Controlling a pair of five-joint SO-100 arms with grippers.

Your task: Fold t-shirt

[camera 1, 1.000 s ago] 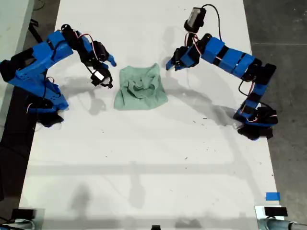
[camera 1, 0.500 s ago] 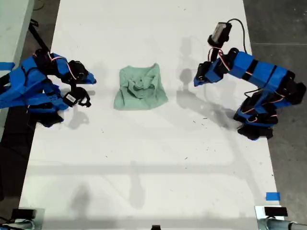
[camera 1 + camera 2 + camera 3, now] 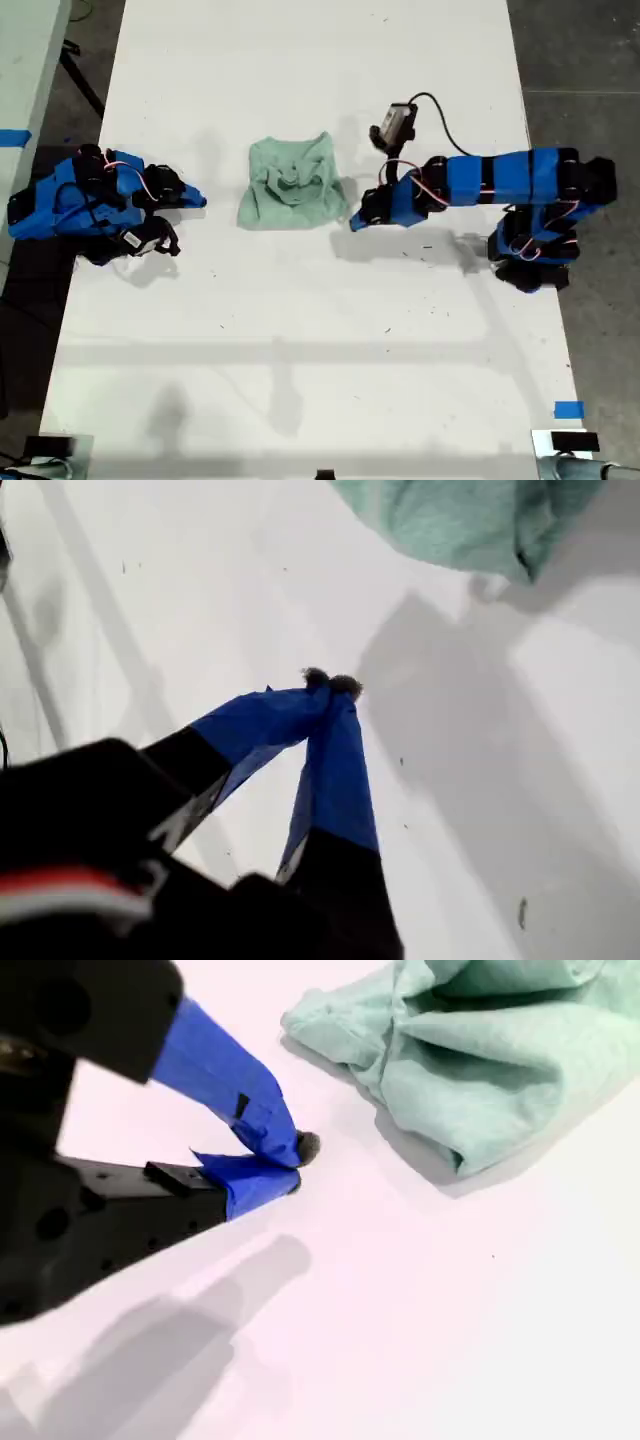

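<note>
Two arms: low over the white table [image 3: 300, 350], one at each long edge, with the cloth between them.
Table: bare white top carrying everything; no box, bin or tray was in sight, so nothing was held in any container.
T-shirt: the mint t-shirt [image 3: 293, 185] lay bunched in a rough square midway between the long edges, nearer the table edge at the exterior view's top, its upper layers rumpled.
First gripper: my first gripper [image 3: 330, 683] was clenched on nothing, tips together above bare table, apart from the cloth.
Second gripper: my second gripper [image 3: 298, 1165] was likewise closed and empty, just beside a corner of the shirt.
Step in hand: the fold looked rough; doing it well would likely mean opening the jaws first, pinching a corner low against the table, and carrying it flat across.
</note>
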